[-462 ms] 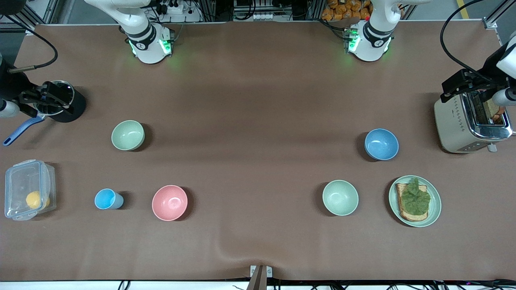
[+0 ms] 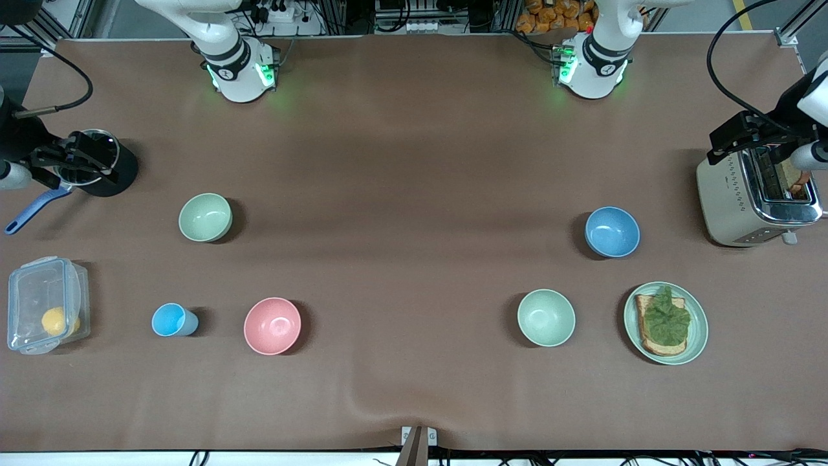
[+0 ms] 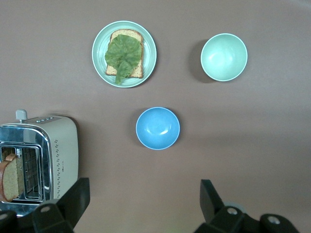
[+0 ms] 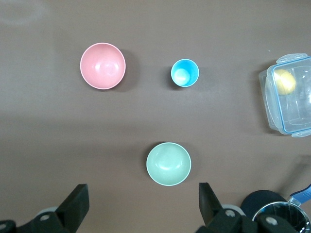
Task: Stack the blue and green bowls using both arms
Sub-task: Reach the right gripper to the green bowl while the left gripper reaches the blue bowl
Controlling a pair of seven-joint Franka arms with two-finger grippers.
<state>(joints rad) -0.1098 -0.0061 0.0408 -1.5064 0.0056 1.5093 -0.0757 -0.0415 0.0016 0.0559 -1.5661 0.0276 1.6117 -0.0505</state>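
The blue bowl [image 2: 612, 232] stands upright toward the left arm's end of the table, and it also shows in the left wrist view [image 3: 157, 128]. The sage green bowl [image 2: 205, 217] sits toward the right arm's end, and the right wrist view shows it too [image 4: 168, 164]. My left gripper [image 2: 737, 139] hangs high over the toaster's edge, open and empty [image 3: 144, 189]. High over the black pot, my right gripper [image 2: 71, 158] is open and empty as well [image 4: 143, 191]. Neither gripper touches a bowl.
A paler mint bowl [image 2: 546, 317] and a mint plate [image 2: 698, 330] with toast and lettuce lie nearer the front camera than the blue bowl. A toaster [image 2: 731, 200] stands beside it. Pink bowl [image 2: 272, 325], light-blue cup [image 2: 171, 320], clear container [image 2: 45, 304] and black pot [image 2: 113, 171] surround the green bowl.
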